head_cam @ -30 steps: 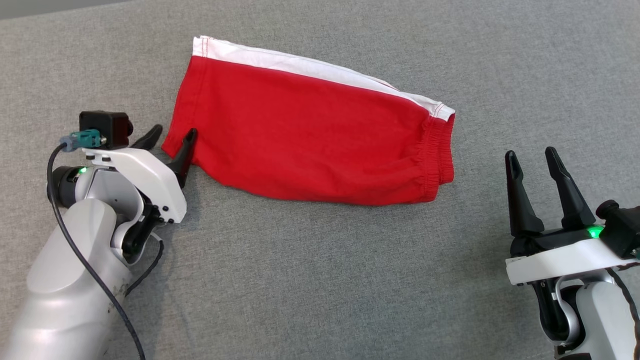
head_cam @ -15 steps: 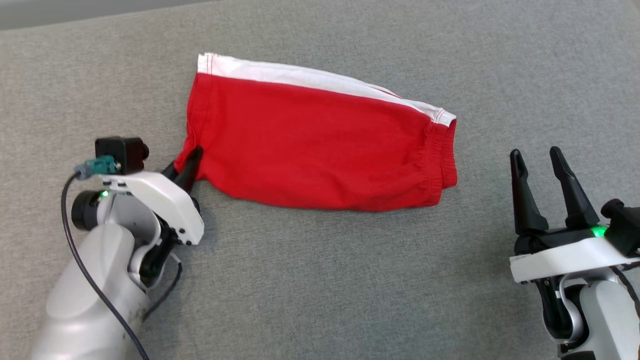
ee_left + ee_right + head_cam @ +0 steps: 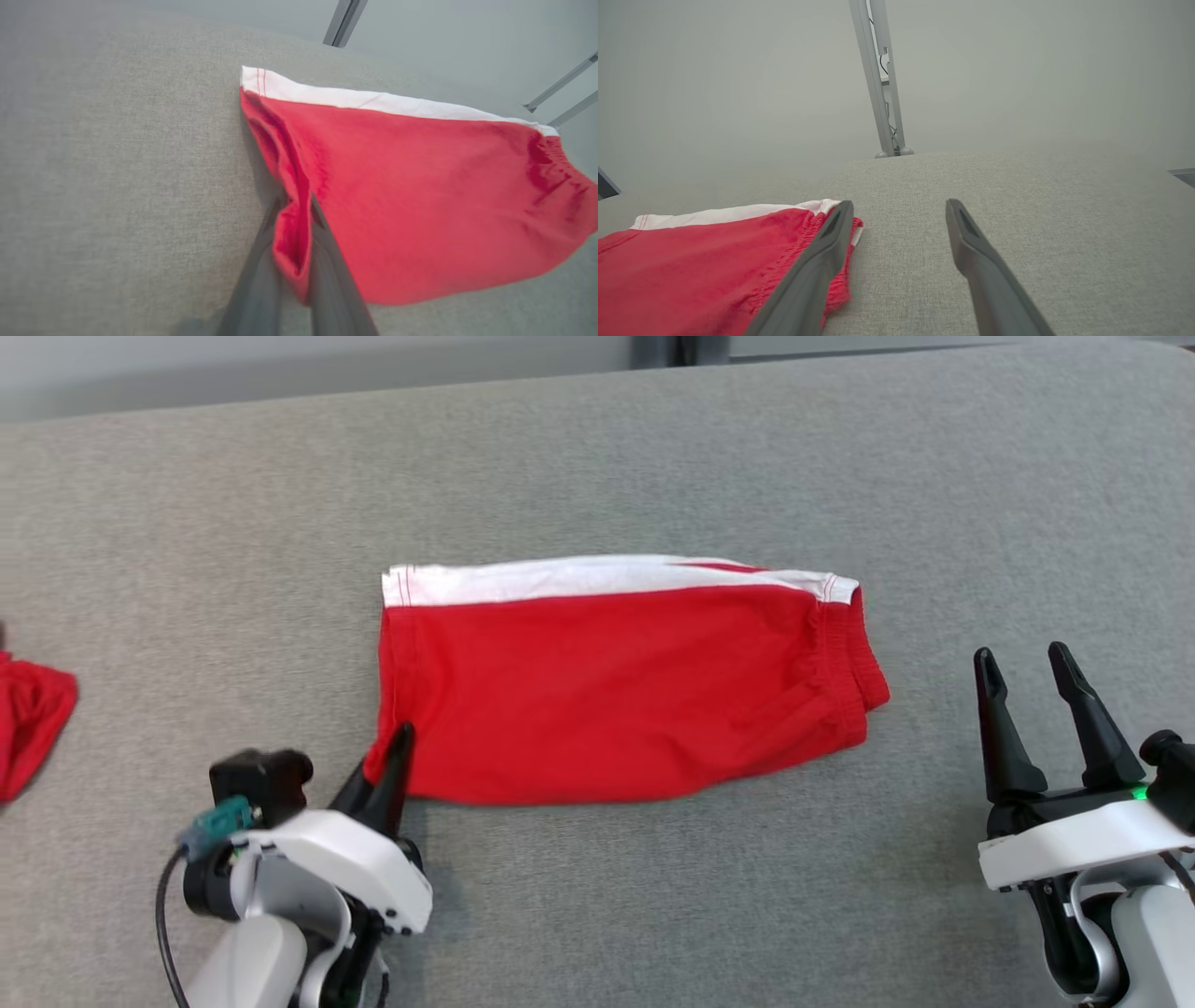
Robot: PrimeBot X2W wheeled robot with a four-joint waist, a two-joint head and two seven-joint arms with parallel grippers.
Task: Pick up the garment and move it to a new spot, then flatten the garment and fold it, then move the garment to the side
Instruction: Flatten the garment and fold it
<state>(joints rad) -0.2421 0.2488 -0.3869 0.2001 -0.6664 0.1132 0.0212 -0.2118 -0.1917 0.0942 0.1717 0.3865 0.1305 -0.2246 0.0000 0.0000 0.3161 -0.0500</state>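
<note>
The garment (image 3: 616, 691) is a pair of red shorts with a white band along the far edge, lying folded flat on the grey table (image 3: 653, 896). My left gripper (image 3: 387, 758) is shut on its near-left corner. In the left wrist view a ridge of the red garment (image 3: 420, 196) is bunched between the two fingers of the left gripper (image 3: 296, 201). My right gripper (image 3: 1027, 663) stands open to the right of the elastic waistband, a little apart from it. The right wrist view shows the right gripper (image 3: 899, 207) wide open over bare table, with the garment (image 3: 691, 261) to its left.
Another piece of red cloth (image 3: 28, 728) lies at the left edge of the head view. The table's far edge (image 3: 373, 406) runs across the top. A metal post (image 3: 882, 93) stands behind the table.
My left gripper has shut on the garment's near-left corner and drawn it toward me, so the shorts lie squarer. The head view has tilted up. The right gripper stays open.
</note>
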